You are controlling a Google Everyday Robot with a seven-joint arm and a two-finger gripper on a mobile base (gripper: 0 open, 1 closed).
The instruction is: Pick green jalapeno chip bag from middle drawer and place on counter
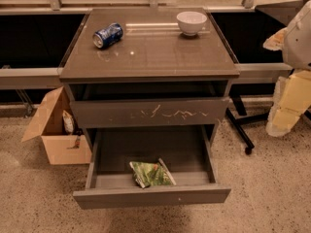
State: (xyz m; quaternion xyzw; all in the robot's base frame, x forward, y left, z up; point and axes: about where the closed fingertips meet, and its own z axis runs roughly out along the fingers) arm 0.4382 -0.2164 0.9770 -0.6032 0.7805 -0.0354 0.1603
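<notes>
I see the green jalapeno chip bag [151, 173] lying flat in the pulled-out middle drawer [151, 196], close behind its front panel, about mid-width. The gripper [290, 102] hangs out beyond the right edge of the counter [150, 52], well apart from the bag; it is open. A blue soda can [108, 35] lies near the counter's rear left corner, and a white bowl [191, 23] sits near its rear right corner.

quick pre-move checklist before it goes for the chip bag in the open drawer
1. Middle drawer pulled open: ok.
2. Green jalapeno chip bag uncovered, near the drawer's front: ok.
3. Gripper over the bag: not ok, it hangs at the right edge, beside the cabinet.
4. Counter has bare room between blue soda can and white bowl: ok.
5. Bag full or empty: cannot tell.
</notes>
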